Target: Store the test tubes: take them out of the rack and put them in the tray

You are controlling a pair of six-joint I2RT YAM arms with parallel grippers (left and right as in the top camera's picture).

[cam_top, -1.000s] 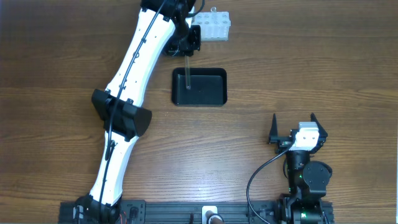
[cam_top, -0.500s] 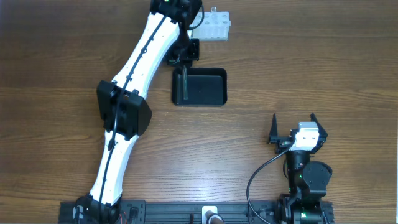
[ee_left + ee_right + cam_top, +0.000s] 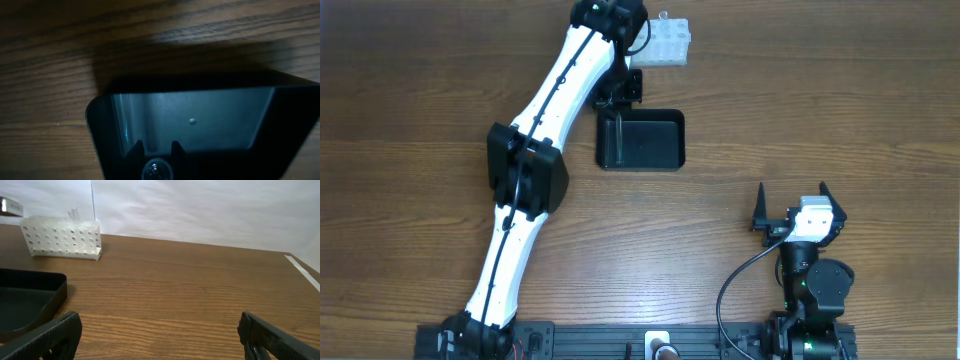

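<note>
Test tube (image 3: 617,135) beneath left gripper (image 3: 156,148)

On the brown wooden table (image 3: 840,100) the white perforated plastic rack (image 3: 665,42) stands far, just behind the black rectangular plastic tray (image 3: 682,140), over whose left side the left gripper holds a clear slim test tube (image 3: 617,138).

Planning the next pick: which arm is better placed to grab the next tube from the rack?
Left. The left gripper is at the tray, just next to the rack, which has a tube sticking up. The right gripper sits near its base, far from both.
</note>
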